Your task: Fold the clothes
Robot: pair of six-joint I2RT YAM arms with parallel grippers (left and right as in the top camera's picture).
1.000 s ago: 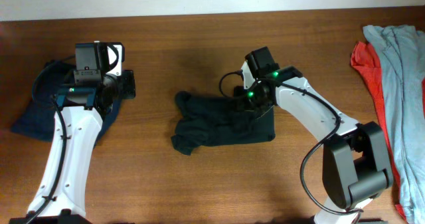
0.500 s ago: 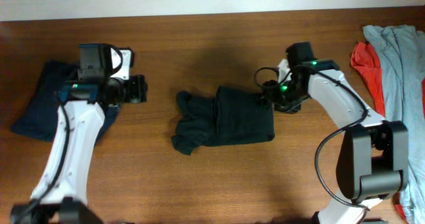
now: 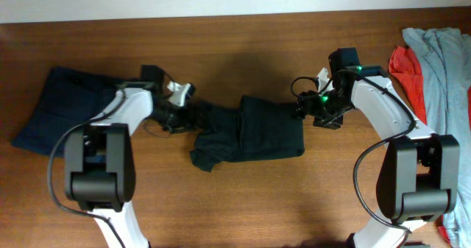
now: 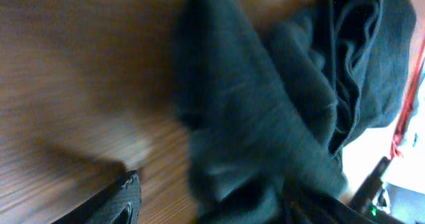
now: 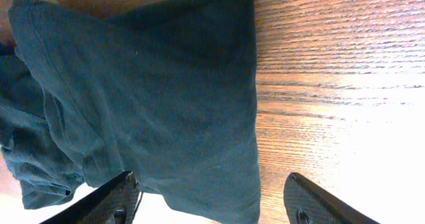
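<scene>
Between two released claws, the left gripper [image 3: 193, 111] and the right gripper [image 3: 304, 105], lies one black T-shirt [image 3: 266, 130], its bunched end at the left gripper.

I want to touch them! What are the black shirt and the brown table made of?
The black crumpled T-shirt looks like soft matte cloth, maybe cotton: it slumps into limp folds. The brown table looks like wood or wood-look laminate, smooth and slightly glossy: grain lines show, and light glares off it.
</scene>
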